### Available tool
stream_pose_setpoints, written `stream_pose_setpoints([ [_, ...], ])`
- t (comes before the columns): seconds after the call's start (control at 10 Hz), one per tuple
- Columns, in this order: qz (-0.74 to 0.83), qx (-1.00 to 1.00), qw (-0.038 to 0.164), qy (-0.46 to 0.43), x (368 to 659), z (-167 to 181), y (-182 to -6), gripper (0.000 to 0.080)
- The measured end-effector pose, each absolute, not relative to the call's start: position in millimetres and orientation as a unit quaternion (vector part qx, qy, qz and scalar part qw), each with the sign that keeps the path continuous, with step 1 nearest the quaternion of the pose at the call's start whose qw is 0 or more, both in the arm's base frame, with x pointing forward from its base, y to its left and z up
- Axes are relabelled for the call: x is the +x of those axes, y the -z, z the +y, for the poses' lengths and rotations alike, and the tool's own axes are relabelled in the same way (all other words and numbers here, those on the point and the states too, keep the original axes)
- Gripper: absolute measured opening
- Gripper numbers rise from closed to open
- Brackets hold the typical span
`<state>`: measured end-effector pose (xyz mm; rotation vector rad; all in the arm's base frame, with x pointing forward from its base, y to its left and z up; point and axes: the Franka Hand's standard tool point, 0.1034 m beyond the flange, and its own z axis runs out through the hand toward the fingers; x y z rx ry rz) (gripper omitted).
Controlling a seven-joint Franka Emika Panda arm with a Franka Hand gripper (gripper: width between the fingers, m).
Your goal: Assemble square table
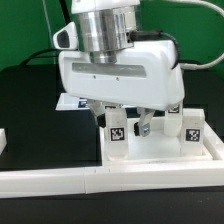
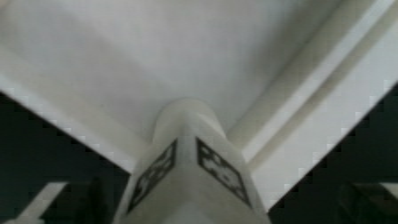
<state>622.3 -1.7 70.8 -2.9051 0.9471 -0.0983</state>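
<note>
The white square table top (image 1: 165, 158) lies flat at the front, against the rail. A white tagged leg post (image 1: 118, 131) stands upright on its near corner on the exterior view's left. A second leg post (image 1: 191, 129) stands at the corner on the exterior view's right. My gripper (image 1: 122, 120) hangs straight down over the first leg, with a finger on each side of it. In the wrist view the leg (image 2: 192, 150) rises towards the camera over the table top (image 2: 125, 50). My gripper (image 2: 205, 208) looks open, with dark gaps between the leg and the fingers (image 2: 45, 205).
The long white L-shaped rail (image 1: 50, 182) runs along the front edge. The marker board (image 1: 68, 101) lies on the black table behind my hand. A small white part (image 1: 3, 140) shows at the exterior view's left edge. Black and white cables hang at the back.
</note>
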Motion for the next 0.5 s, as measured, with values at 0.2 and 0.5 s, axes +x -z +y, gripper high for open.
stream_pose_setpoints([
  [0.2, 0.183, -0.980, 0.027, 0.071, 629.7, -7.2, -77.8, 0.0649],
  [0.5, 0.206, -0.975, 0.027, 0.074, 626.6, -8.7, -74.4, 0.0388],
])
